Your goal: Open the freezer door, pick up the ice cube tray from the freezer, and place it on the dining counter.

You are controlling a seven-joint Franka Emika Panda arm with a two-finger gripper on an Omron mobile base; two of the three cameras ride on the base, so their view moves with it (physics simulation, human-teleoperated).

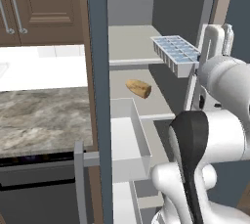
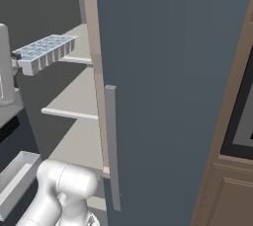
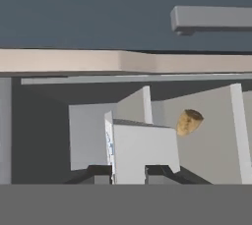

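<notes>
Tool (image 3: 129,169) grips pale gridded ice cube tray (image 1: 177,53).

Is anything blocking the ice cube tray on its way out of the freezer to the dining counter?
The ice cube tray is gripped, off the shelf. The open freezer door stands edge-on between it and the dining counter, so it probably has to go around that edge.
</notes>
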